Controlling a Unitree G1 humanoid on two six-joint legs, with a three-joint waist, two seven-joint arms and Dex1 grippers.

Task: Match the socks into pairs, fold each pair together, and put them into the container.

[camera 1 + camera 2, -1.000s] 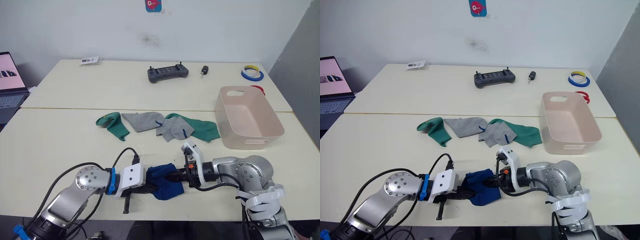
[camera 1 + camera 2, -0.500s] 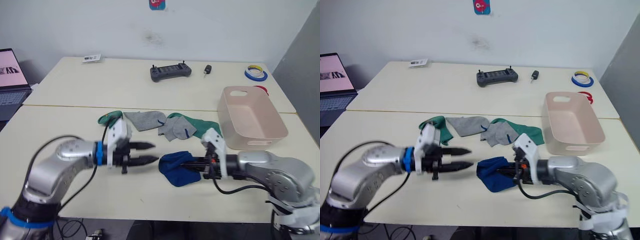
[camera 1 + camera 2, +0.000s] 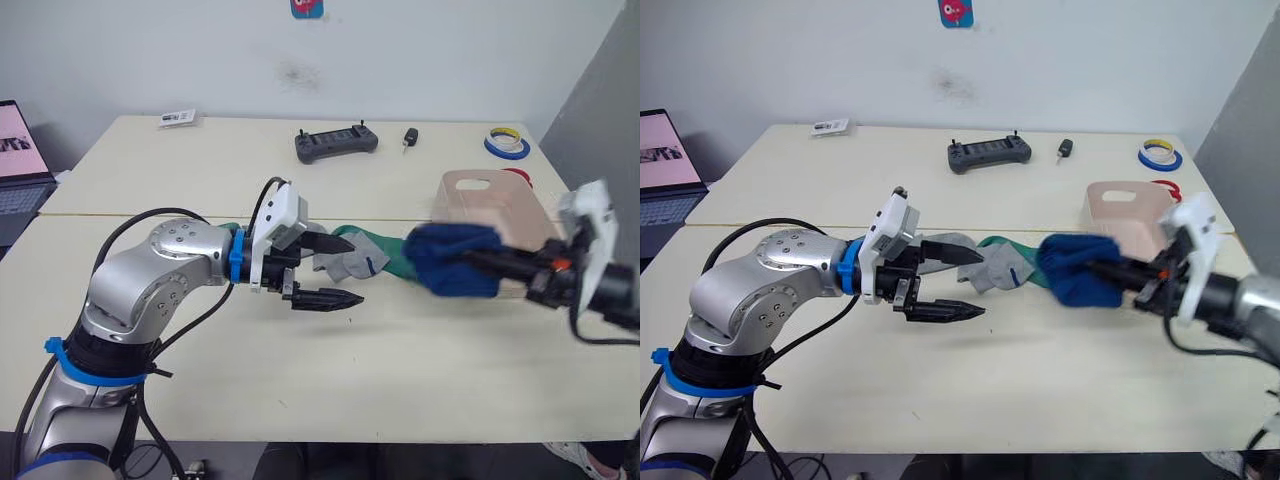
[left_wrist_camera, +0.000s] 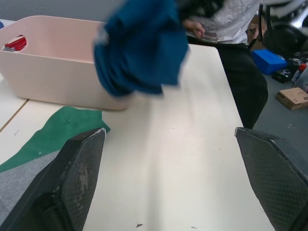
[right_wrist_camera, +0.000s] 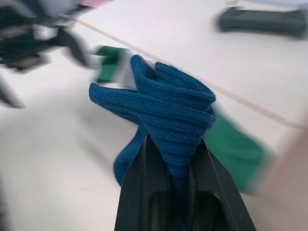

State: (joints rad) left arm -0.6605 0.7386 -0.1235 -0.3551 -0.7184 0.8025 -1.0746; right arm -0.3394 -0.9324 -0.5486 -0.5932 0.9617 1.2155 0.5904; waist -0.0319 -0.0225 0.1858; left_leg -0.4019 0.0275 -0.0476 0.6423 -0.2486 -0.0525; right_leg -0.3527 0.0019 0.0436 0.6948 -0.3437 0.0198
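Observation:
My right gripper (image 5: 174,150) is shut on the folded royal blue pair of socks (image 3: 452,260), which hangs in the air just left of the container (image 3: 484,187), a pale pink tub at the table's right. My left gripper (image 3: 338,270) is open and empty. It hovers over the table's middle, pointing right, with its fingers beside the grey socks (image 3: 998,272) and a teal-green sock (image 3: 388,250). The left gripper hides part of the sock pile. From the left wrist, the blue pair (image 4: 139,48) shows in front of the container (image 4: 48,50).
A dark controller (image 3: 336,142) and a small black fob (image 3: 409,137) lie on the far table. Tape rolls (image 3: 505,146) sit at its right corner and a card (image 3: 178,118) at its far left. A laptop (image 3: 20,160) stands off the left edge.
My left gripper has opened, moved away from the blue pair and swung up beside the grey and green socks. The right gripper has lifted the blue pair and carried it right, toward the container.

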